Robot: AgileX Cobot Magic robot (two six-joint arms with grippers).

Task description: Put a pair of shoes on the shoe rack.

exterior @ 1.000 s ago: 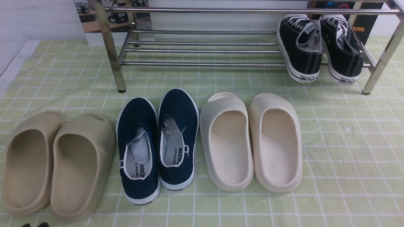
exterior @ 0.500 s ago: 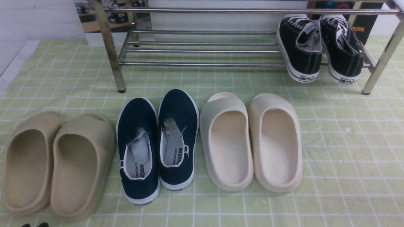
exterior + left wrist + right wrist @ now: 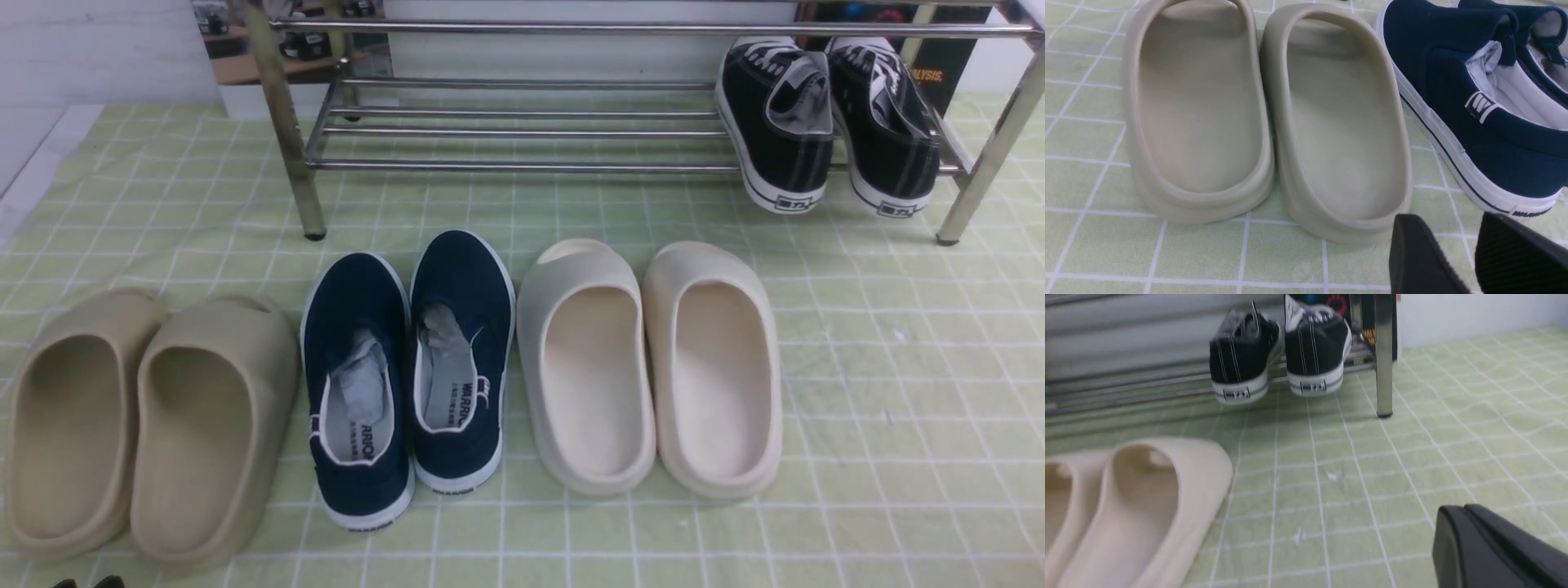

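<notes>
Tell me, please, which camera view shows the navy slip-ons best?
The front view: both navy slip-ons appear whole, from above, between the two pairs of slides. The left wrist view shows only parts of both shoes, cut off at the edge; the right wrist view shows none.

Even, fairly bright overhead light fills all views, with only thin, soft shadows under the tan slides (image 3: 147, 425) on the bench (image 3: 898, 392). The steel shoe rack (image 3: 522, 28) carries glare streaks along its tubes. The front view is sharp. In the right wrist view, the rack bars toward 10 o'clock smear into blur, and the black sneakers (image 3: 1278, 355) look soft.
</notes>
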